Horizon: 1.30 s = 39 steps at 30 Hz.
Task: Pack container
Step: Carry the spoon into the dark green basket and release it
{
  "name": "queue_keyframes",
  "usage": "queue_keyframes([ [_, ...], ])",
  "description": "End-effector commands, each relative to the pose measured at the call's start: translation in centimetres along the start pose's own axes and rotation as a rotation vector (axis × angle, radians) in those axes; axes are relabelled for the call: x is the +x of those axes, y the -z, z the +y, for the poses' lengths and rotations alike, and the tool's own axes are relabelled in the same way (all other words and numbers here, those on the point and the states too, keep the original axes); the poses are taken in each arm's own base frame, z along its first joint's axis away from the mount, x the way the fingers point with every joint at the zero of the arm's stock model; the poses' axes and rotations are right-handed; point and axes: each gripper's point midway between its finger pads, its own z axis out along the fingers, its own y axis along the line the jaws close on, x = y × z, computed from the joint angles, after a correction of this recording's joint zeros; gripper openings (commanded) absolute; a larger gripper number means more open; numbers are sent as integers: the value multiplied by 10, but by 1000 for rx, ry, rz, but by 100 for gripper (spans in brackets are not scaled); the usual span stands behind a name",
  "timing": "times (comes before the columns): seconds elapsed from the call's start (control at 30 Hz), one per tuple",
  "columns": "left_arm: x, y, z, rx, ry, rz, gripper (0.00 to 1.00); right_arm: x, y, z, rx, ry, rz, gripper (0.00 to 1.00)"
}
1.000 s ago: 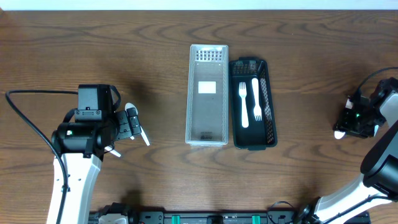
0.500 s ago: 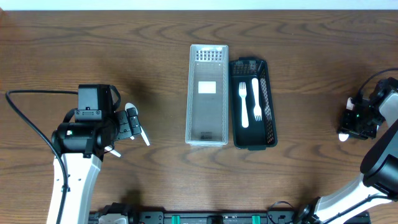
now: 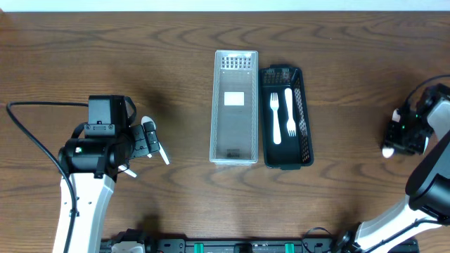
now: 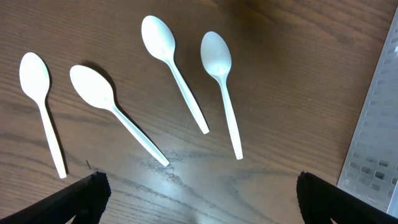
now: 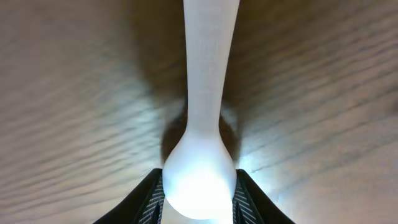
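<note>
Bench [image 3: 105,56] from overhead: a clear container [image 3: 234,105] lies at the middle, with a black tray [image 3: 287,160] just beside it on its right. The tray holds a fork [image 3: 275,116] and another white utensil [image 3: 289,112]. The left end effector [image 3: 156,143] sits well to the left, the right end effector [image 3: 389,147] far right.

Left wrist: the fingers are spread wide above four white spoons [image 4: 221,62], with the container's wall at right.

Right wrist: the fingers pinch the bowl of a white spoon [image 5: 210,74].
</note>
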Motion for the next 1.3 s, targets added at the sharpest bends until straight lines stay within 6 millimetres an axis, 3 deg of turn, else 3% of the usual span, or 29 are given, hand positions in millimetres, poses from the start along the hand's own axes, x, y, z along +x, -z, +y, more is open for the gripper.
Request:
queue_keyframes([
  [0.0, -3, 3, 1, -3, 14, -11, 98, -35, 63, 25, -15, -11, -176, 16],
  [0.1, -4, 3, 1, -3, 15, -11, 98, -41, 111, 59, -64, 33, -260, 8],
  [0.23, -3, 3, 1, -3, 14, -10, 98, -27, 164, 112, -93, 130, -340, 7],
  [0.33, -3, 3, 1, -3, 15, -10, 98, -10, 182, 155, -126, 211, -374, 7],
  [0.43, -3, 3, 1, -3, 14, -10, 98, 12, 185, 199, -160, 279, -367, 8],
  [0.57, -3, 3, 1, -3, 15, -10, 98, 36, 170, 244, -169, 356, -328, 7],
  [0.73, -3, 3, 1, -3, 14, -10, 98, 54, 123, 273, -104, 417, -257, 7],
  [1.0, -3, 3, 1, -3, 14, -10, 98, 79, 39, 286, -5, 478, -67, 4],
  [1.1, -3, 3, 1, -3, 14, -10, 98, 83, 27, 289, 0, 490, -37, 12],
  [1.27, -3, 3, 1, -3, 15, -10, 98, 82, 30, 295, -15, 497, -56, 27],
])
